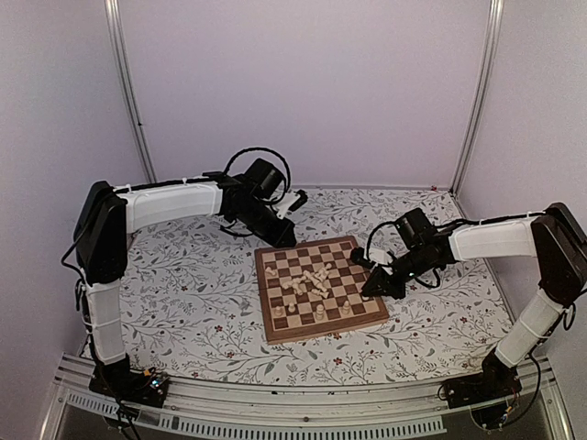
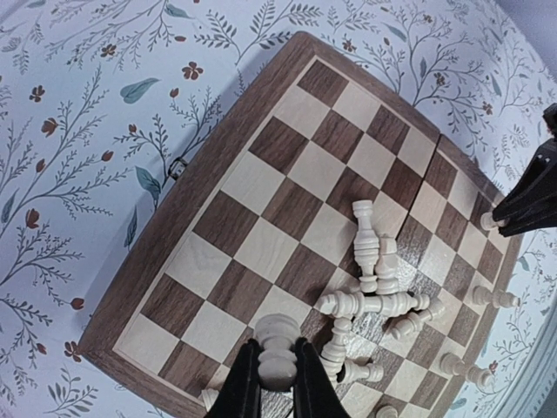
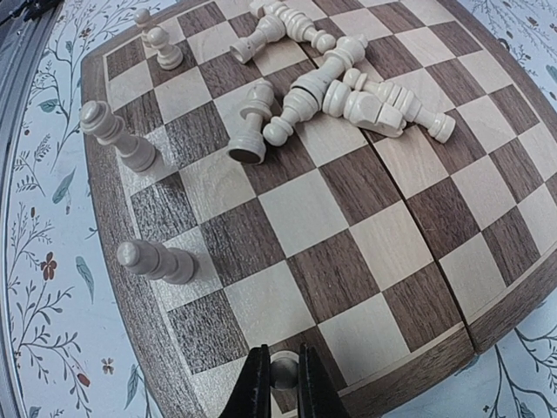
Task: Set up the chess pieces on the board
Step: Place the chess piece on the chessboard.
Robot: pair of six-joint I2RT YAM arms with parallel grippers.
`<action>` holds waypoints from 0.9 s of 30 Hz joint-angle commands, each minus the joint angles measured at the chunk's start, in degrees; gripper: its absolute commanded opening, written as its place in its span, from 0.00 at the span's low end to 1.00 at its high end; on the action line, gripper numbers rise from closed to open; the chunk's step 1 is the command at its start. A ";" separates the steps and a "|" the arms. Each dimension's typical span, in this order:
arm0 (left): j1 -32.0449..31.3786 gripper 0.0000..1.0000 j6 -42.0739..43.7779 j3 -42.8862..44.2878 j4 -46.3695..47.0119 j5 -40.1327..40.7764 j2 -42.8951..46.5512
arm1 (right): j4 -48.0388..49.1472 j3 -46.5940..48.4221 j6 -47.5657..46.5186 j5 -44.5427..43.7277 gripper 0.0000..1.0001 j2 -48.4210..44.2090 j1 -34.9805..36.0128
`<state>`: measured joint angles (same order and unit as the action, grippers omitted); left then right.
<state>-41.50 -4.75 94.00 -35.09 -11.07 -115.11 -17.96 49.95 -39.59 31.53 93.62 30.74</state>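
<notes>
The board (image 1: 317,288) lies in the middle of the floral cloth. A heap of fallen cream chess pieces (image 1: 312,282) lies at its centre, seen also in the left wrist view (image 2: 376,300) and the right wrist view (image 3: 339,83). A few pieces stand along the near edge (image 3: 157,259). My left gripper (image 2: 278,383) hangs above the board's far left part, shut on a cream chess piece (image 2: 278,348). My right gripper (image 3: 283,383) is at the board's right edge, shut on a small piece (image 3: 283,370) standing on a square at the board's rim.
The floral tablecloth (image 1: 183,275) surrounds the board on all sides. The board has a small metal clasp (image 2: 177,165) on its side. A metal rail (image 1: 303,408) runs along the table's near edge.
</notes>
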 commanded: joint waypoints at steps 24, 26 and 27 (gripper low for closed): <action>-0.96 0.09 -1.83 -2.03 5.19 -17.53 2.19 | -5.62 9.65 4.64 0.53 0.46 -8.32 0.28; -0.96 0.09 -2.74 -2.74 7.16 -21.78 2.58 | -6.80 11.85 4.70 0.04 0.46 -8.32 0.37; -0.96 0.10 -3.06 -3.15 8.02 -23.62 2.80 | -7.09 12.70 4.66 -0.20 0.46 -8.29 0.54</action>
<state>-41.89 -5.93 92.60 -31.92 -23.70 -114.98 -22.48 58.48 -36.18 31.14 86.76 30.76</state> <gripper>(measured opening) 0.096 0.459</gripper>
